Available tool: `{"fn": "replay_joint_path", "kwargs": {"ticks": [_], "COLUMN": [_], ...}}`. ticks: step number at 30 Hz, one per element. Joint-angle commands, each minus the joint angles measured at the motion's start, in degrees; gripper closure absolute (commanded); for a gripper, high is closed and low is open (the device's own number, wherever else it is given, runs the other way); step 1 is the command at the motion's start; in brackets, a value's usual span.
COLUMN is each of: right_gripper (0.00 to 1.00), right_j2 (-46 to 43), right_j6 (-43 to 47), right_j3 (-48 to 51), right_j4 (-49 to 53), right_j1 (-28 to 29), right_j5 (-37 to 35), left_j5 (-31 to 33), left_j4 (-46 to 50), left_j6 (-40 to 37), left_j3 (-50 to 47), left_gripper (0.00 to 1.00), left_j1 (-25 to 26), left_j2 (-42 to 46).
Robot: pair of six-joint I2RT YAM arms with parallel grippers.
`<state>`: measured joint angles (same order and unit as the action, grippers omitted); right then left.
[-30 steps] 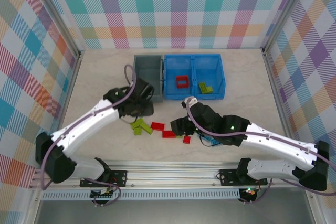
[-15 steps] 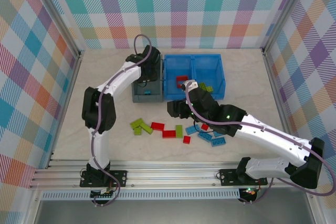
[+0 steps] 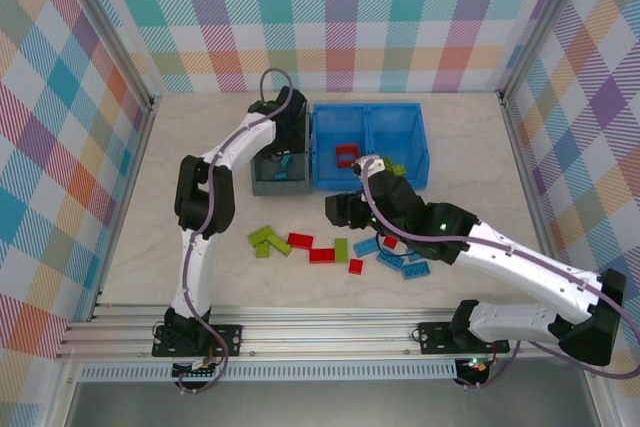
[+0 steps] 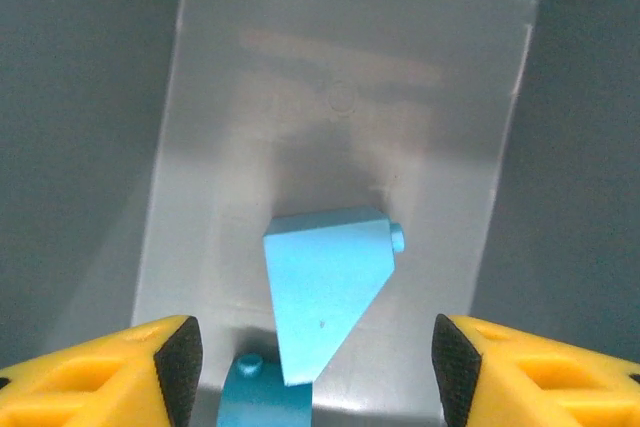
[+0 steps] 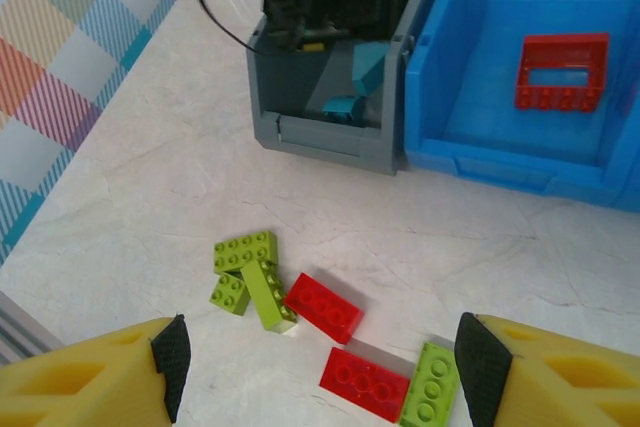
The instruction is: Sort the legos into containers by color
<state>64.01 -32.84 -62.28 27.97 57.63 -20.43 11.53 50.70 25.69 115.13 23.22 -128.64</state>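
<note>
Left arm (image 3: 232, 150) and right arm (image 3: 500, 252) extended, jaws apart.

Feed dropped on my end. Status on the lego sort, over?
Left gripper open over grey bin, light blue bricks inside. Right gripper open, empty, above loose red and green legos. No obstruction seen.

The left gripper (image 3: 281, 157) is down inside the grey bin (image 3: 265, 185), which stands against the left side of the blue bin (image 3: 400, 107); a red frame (image 3: 347, 155) lies in the blue bin's left compartment and a lime green brick (image 3: 397, 169) in its right; the right gripper (image 3: 333, 210) hangs just in front of the blue bin's front wall; loose legos lie on the desk (image 3: 190, 147) below it: lime green ones (image 3: 264, 240) to the left, red ones (image 3: 321, 254) in the middle, light blue ones (image 3: 392, 259) beside the right arm (image 3: 520, 262).
</note>
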Motion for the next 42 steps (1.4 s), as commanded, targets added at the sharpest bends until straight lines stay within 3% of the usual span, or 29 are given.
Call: {"fn": "replay_joint_path", "kwargs": {"ticks": [1, 4, 9, 14, 17, 19, 25, 29, 42], "right_gripper": [0.27, 0.27, 0.27, 0.27, 0.27, 0.24, 0.19, 0.16, 0.14], "right_j2": [-2.1, -3.1, -2.7, 3.8, 6.1, 6.3, 5.0, 6.8, 6.7], "right_j6": [-1.4, -2.5, -0.4, 3.2, -1.8, -5.8, -7.2, -9.6, -29.7], "right_j3": [0.4, 0.4, 0.4, -0.9, -0.1, 2.0, 13.2, 17.1, 23.5], "right_j4": [3.9, 8.2, 13.6, 17.7, 22.5, 24.6, 18.9, 16.5, 13.6], "right_j1": [-1.6, -4.8, -8.4, -8.4, -9.2, -12.8, -33.5, -42.6, -52.2], "right_j5": [-1.3, -0.5, 3.0, 6.2, -0.2, -2.2, 7.9, 12.8, 16.8], "left_j5": [1.2, 2.9, 4.1, 4.6, 3.7, 3.9, 11.1, 14.0, 11.1], "left_j4": [2.3, 1.8, -2.2, -6.7, -12.0, -16.6, -26.8, -32.4, -39.3], "left_j6": [-0.3, 0.5, 3.7, 13.0, 20.6, 24.9, 28.8, 27.7, 22.9], "left_j3": [-0.4, -5.3, -22.5, -44.4, -56.3, -62.2, -68.4, -66.8, -62.6], "left_gripper": [0.36, 0.38, 0.38, 0.37, 0.37, 0.36, 0.35, 0.35, 0.35], "left_j1": [0.9, 3.0, 10.6, 23.3, 31.6, 36.9, 50.7, 55.2, 57.5], "left_j2": [9.7, 18.3, 38.2, 59.8, 69.0, 72.6, 69.5, 63.3, 54.9]}}
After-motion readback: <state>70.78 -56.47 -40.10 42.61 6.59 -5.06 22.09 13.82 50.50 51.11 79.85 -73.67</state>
